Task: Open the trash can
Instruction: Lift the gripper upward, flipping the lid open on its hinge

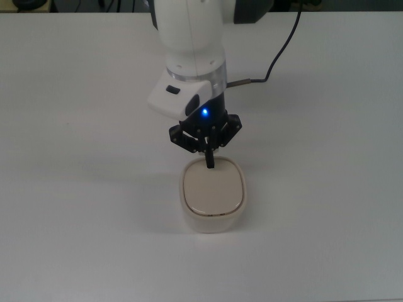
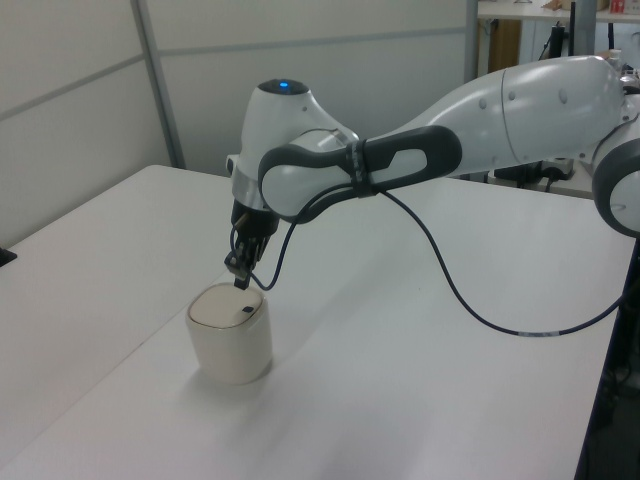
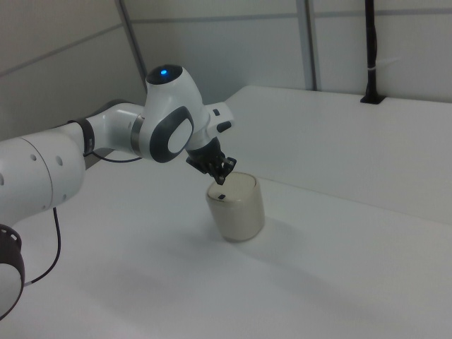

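The trash can point(image 1: 212, 200) is a small cream-beige bin standing on the white table point(image 1: 75, 207), its flat lid down. In the top view my gripper point(image 1: 210, 163) is shut and points down over the lid's far edge, covering the black button. The left view shows the gripper point(image 2: 240, 282) just above the trash can point(image 2: 230, 345), with the button point(image 2: 246, 311) in sight below the tip. In the right view the gripper point(image 3: 222, 180) hangs a little above the button point(image 3: 221, 196) on the trash can point(image 3: 237, 212). Nothing is held.
A black cable point(image 1: 277, 56) runs from the wrist back along the arm and loops over the table point(image 2: 470, 305). Grey partition walls stand behind the table point(image 2: 80, 90). A black post point(image 3: 370, 49) rises at the table's far edge.
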You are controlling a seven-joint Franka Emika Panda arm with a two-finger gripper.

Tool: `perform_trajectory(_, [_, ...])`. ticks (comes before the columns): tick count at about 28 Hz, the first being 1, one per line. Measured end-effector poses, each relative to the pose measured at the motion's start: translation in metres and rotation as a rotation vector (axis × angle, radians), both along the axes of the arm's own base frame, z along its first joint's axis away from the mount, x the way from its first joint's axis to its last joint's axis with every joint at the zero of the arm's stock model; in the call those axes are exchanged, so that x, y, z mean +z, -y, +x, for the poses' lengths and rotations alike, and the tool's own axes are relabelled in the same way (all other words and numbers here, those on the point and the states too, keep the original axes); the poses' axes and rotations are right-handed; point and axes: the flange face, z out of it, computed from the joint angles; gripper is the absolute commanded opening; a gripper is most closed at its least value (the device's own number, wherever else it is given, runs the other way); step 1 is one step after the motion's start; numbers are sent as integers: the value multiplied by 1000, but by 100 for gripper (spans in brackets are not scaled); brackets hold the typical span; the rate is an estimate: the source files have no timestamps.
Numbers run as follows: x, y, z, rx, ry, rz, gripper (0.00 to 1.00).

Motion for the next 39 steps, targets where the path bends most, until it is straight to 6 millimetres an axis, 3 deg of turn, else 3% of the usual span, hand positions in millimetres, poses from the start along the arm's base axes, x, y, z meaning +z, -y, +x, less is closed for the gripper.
perform_trajectory(11, [-37, -11, 7, 24, -36, -26, 0])
perform_trajectory(24, [-33, -12, 9, 27, -12, -36, 0])
perform_trajectory(28, [-18, -10, 10, 5, 14, 5, 0])
perform_trajectory(39, [79, 3, -13, -45, 98, 124, 0])
